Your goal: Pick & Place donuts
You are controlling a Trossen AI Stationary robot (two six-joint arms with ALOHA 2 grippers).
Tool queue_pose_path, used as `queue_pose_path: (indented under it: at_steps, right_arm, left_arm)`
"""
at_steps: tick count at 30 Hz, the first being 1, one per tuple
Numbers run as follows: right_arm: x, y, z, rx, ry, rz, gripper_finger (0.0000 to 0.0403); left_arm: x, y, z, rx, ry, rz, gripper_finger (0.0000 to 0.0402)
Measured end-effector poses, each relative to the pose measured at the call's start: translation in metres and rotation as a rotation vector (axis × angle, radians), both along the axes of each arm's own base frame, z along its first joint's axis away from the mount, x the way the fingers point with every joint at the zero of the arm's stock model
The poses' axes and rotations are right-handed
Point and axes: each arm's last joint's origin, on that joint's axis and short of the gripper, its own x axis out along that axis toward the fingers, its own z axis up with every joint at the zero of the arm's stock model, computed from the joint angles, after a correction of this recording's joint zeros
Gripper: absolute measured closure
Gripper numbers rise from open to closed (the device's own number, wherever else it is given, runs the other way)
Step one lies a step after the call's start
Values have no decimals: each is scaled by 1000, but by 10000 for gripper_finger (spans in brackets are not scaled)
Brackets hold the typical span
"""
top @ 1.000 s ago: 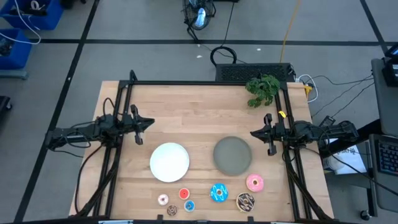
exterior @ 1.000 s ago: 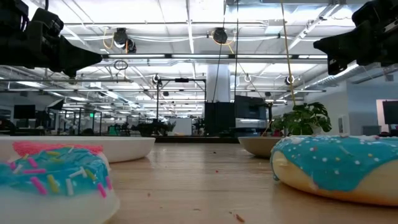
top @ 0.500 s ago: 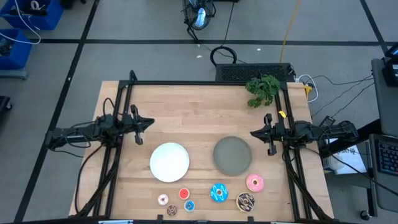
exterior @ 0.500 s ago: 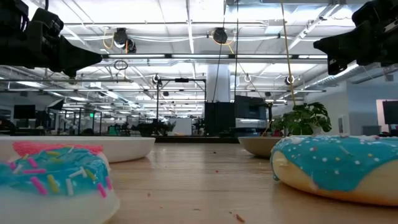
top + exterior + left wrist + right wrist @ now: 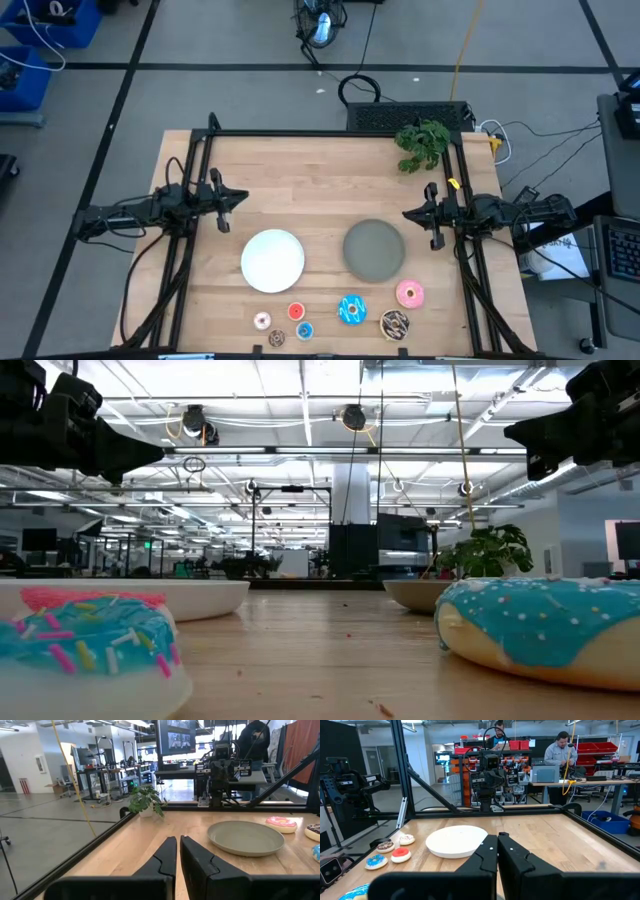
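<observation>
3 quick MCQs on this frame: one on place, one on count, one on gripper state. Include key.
1. The pink donut lies:
A. on the white plate
B. on the bare wood, nearest the grey plate
C. beside the plant

2. Donuts on the table:
A. five
B. seven
C. nine

3. The right gripper is:
A. shut, empty
B. open
C. shut on a donut

Key: 1 B, it sits off the plate toward the table's front edge. 2 B, three larger and four tiny rings in the high view. 3 A, the fingers meet in the right wrist view, nothing between them.

Seven donuts (image 5: 351,310) along table's front edge
</observation>
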Motion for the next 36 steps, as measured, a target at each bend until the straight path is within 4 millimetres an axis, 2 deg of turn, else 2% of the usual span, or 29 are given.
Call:
queue_pose_path:
  at_steps: [32, 36]
  right_arm:
    - [0, 0, 0, 1, -3, 0, 403]
    - [0, 0, 0, 1, -4, 1, 403]
  left_arm:
    - [0, 0, 0, -1, -1, 0, 371]
    - [-1, 0, 6, -26, -68, -3, 371]
